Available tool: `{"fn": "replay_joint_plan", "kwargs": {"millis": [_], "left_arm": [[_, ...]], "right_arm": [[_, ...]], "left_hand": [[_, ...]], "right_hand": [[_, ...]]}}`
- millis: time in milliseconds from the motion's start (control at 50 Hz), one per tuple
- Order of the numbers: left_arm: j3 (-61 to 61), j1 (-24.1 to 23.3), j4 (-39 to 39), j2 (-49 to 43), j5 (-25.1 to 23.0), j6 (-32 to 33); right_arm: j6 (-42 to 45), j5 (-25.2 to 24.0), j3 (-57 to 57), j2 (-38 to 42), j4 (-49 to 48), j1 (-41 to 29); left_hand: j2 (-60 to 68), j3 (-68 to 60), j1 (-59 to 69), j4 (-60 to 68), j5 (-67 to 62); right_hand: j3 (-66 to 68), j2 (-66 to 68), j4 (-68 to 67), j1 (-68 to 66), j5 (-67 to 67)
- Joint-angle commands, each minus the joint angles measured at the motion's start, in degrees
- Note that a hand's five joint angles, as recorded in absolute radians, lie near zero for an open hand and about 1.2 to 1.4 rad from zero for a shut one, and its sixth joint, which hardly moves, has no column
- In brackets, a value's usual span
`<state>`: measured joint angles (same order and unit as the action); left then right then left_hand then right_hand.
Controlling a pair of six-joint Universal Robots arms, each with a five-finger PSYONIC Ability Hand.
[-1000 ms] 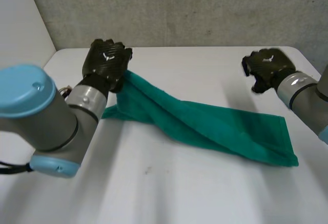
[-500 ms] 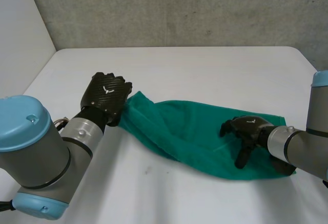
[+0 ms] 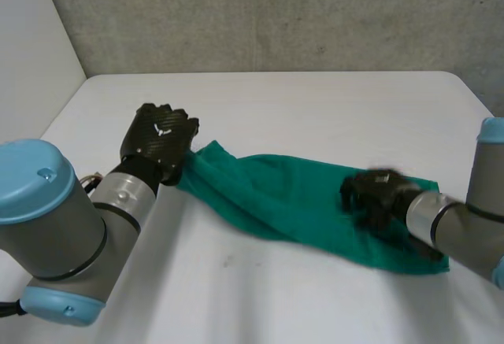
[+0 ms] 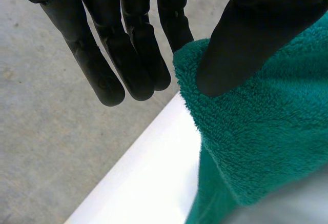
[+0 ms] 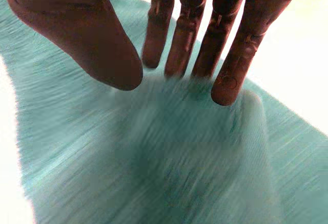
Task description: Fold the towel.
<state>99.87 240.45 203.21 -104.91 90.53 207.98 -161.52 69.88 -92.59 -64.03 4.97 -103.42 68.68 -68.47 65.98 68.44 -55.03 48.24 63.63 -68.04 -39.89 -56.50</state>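
My left hand (image 3: pixel 161 135) pinches one end of the towel (image 3: pixel 283 198) between thumb and fingers, centre left. My right hand (image 3: pixel 376 196), fingers spread, presses the far end, lower right, on the table (image 3: pixel 315 108). I judge the first fold is just starting; next, the right hand must close on cloth.

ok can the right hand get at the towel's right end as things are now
Probably yes. The right hand hovers over the towel's right part, its open fingers at the cloth with nothing between. The left hand pinches the far left end, well out of the way.
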Motion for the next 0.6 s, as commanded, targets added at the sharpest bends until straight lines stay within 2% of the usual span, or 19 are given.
{"fn": "replay_joint_plan", "kwargs": {"millis": [20, 80, 120, 140, 220, 280, 340, 420, 440, 460, 520, 600], "left_arm": [[-14.42, 0.28, 6.58, -4.86, 0.35, 0.06], [-23.8, 0.2, 7.72, -6.97, 0.7, -0.12], [-28.04, 0.19, 8.25, -7.59, 0.79, -0.38], [-29.98, 0.19, 8.69, -7.68, 1.14, -0.47], [-35.79, 0.11, 12.2, -7.68, 3.25, -0.47], [-35.01, -0.42, 13.09, -7.16, 3.6, -0.47], [-32.03, -1.03, 12.39, -6.72, 3.69, -0.47], [-25.69, -1.12, 12.04, -5.13, 3.34, -0.38], [-22.65, -1.12, 12.04, -4.26, 3.17, -0.38], [-20.09, -1.12, 12.04, -3.56, 2.99, -0.3], [-15.87, -1.21, 11.95, -2.33, 2.99, -0.03], [-11.9, -1.12, 11.95, 1.63, 2.99, 0.06]], "right_arm": [[-0.46, 4.38, 11.43, -6.72, -7.16, -0.55], [-0.46, 6.49, 21.62, -6.55, -9.62, -1.87], [-0.46, 7.02, 23.58, -6.46, -10.5, -2.22], [-0.29, 8.59, 27.95, -6.37, -13.81, -2.83], [-0.55, 10.54, 31.85, -6.46, -19.37, -3.02], [-0.38, 10.1, 30.99, -6.46, -17.9, -3.37], [-0.55, 9.93, 28.35, -6.37, -12.46, -4.24], [-0.81, 9.75, 23.08, -6.2, -4.89, -5.65], [-0.82, 9.75, 23.07, -6.2, -4.88, -5.65], [-1.51, 9.84, 20.81, -5.85, -2.62, -6.18], [-7.2, 9.75, 16.32, -4.27, -0.23, -7.14], [-16.62, 9.4, 15.07, -2.16, 0.13, -7.24]], "left_hand": [[11.32, -11.53, 14.02, 11.56, -14.97], [11.32, -11.53, 14.02, 11.56, -14.97], [11.32, -11.53, 14.02, 11.56, -14.97], [11.32, -11.53, 14.02, 11.56, -14.97], [11.32, -11.53, 14.02, 11.56, -14.97], [11.32, -11.53, 14.02, 11.56, -14.97], [11.32, -11.53, 14.02, 11.56, -14.97], [11.32, -11.53, 14.02, 11.56, -14.97], [11.32, -11.53, 14.02, 11.56, -14.97], [11.32, -11.53, 14.02, 11.56, -14.97], [11.32, -11.53, 14.02, 11.56, -14.97], [11.32, -11.53, 14.02, 11.56, -14.97]], "right_hand": [[31.76, 16.37, -11.96, -40.11, -13.5], [31.76, 16.37, -11.96, -40.11, -13.5], [31.76, 16.37, -11.96, -40.11, -13.5], [31.76, 16.37, -11.96, -40.11, -13.5], [31.76, 16.37, -11.96, -40.11, -13.5], [31.76, 16.37, -11.96, -40.11, -13.5], [31.76, 16.37, -11.96, -40.11, -13.5], [-2.25, -17.64, 22.05, -6.1, 20.51], [-2.33, -17.71, 22.13, -6.02, 20.59], [-11.65, -27.04, 31.45, 3.3, 29.91], [-19.63, -35.01, 39.43, 11.28, 37.88], [-22.85, -38.23, 42.65, 14.5, 41.1]]}}
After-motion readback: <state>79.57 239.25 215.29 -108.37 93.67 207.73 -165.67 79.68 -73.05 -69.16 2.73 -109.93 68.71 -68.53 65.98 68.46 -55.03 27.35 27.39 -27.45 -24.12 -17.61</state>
